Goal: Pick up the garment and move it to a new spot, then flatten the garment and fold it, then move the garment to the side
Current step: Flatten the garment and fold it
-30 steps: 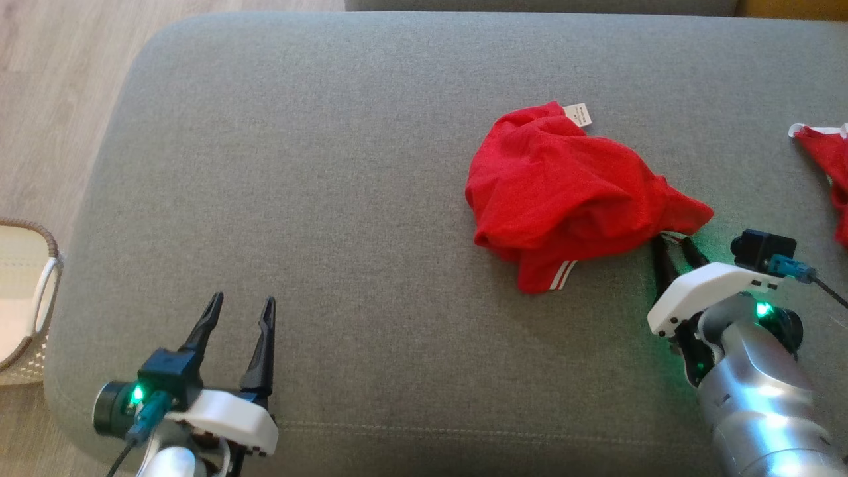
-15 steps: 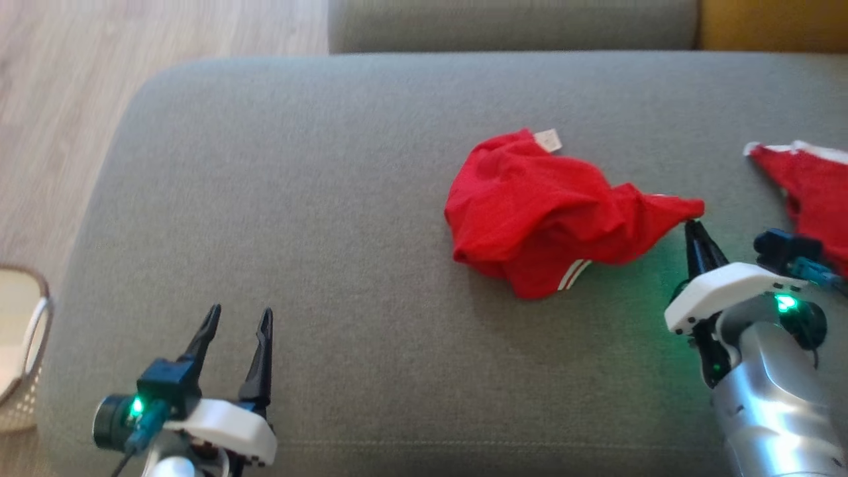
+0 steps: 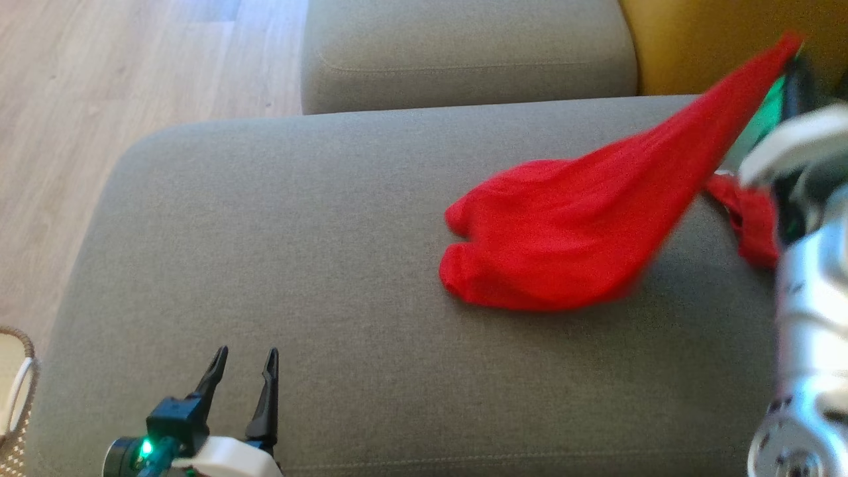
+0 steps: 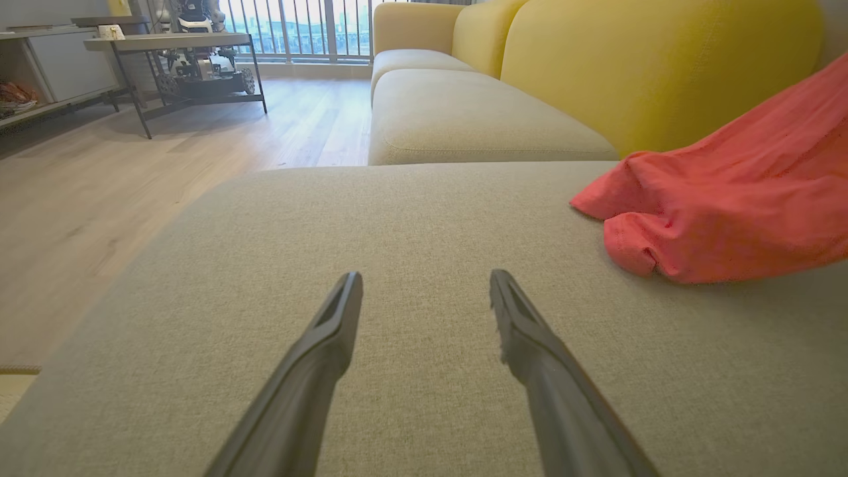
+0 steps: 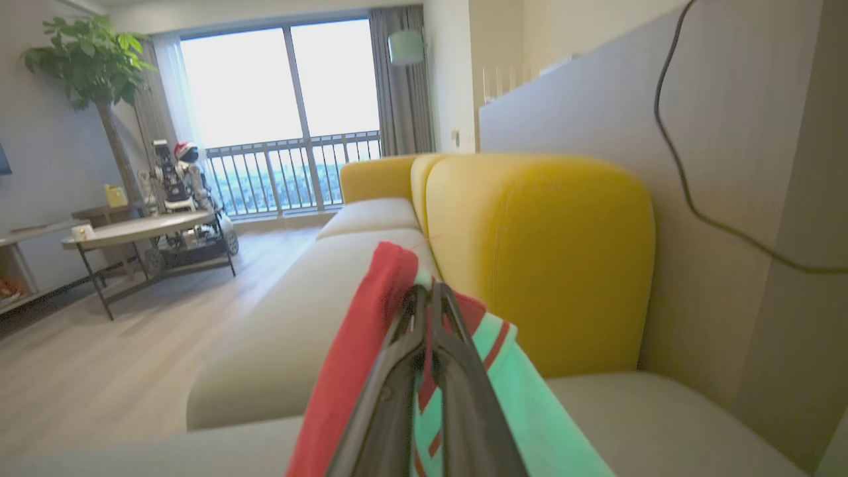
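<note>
On the grey sofa seat, head view: we list one red garment, its bulk lying on the cushion right of centre and one corner drawn taut up to the far right. There the right gripper, blurred, pinches it. A second red piece lies just beside that arm. The left gripper sits at the near edge, fingers spread, holding nothing. Left wrist view: the same spread fingers over bare cushion, with the garment's rumpled end resting on the seat to the right, well apart from them. Right wrist view: both dark fingers pressed together on a fold of red cloth with striped trim, yellow backrest beyond. Step, as we judge it: the first one, picking up, with the grip made but most of the cloth not yet off the seat. Next move, as we judge it: raise until the bulk hangs free, then carry it toward the open cushion on the left, clear of the second red piece. Writing: none legible; no brand or tag can be read, only the red-and-pale stripes, tinted green.
</note>
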You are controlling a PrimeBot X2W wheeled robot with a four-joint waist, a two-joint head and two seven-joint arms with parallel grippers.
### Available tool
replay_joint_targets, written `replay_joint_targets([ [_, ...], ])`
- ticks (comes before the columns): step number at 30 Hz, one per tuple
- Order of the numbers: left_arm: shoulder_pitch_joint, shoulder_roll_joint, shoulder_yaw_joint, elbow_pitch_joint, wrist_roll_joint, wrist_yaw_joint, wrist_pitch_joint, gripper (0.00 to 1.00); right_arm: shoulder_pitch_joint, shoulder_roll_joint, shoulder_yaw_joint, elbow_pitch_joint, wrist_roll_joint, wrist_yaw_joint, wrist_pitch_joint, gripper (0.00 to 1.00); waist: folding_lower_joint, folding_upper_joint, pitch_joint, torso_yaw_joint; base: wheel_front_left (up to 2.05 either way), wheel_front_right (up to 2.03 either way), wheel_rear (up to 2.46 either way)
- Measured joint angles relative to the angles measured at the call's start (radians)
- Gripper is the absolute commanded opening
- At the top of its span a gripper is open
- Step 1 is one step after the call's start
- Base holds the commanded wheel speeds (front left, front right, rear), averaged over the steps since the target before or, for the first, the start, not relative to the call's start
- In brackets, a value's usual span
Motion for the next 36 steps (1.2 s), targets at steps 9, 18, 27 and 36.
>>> replay_joint_targets([
  [9, 0.012, -0.004, -0.006, -0.002, -0.005, 0.008, 0.0, 1.0, -0.219, -0.012, 0.121, -0.135, -0.04, 0.0, 0.05, 0.0, 0.0, 0.0, -0.016, 0.05, 0.0, 0.0, 0.0],
  [18, 0.023, -0.006, -0.049, 0.01, -0.014, 0.008, 0.0, 1.0, -0.149, -0.011, 0.647, -0.049, 0.309, 0.0, 0.069, 0.0, 0.0, 0.0, -0.016, 0.155, 0.0, 0.0, 0.0],
  [27, -0.004, -0.006, -0.122, 0.036, -0.054, 0.01, 0.0, 1.0, -0.009, -0.01, 1.119, -0.015, 0.58, 0.0, 0.067, 1.0, 0.0001, 0.0, 0.024, 0.282, 0.0, 0.0, 0.0],
  [36, -0.019, -0.006, -0.141, 0.044, -0.066, 0.036, 0.0, 1.0, -0.025, -0.009, 1.225, 0.09, 0.595, 0.0, 0.089, 1.0, 0.0001, 0.0, 0.042, 0.323, 0.0, 0.0, 0.0],
])
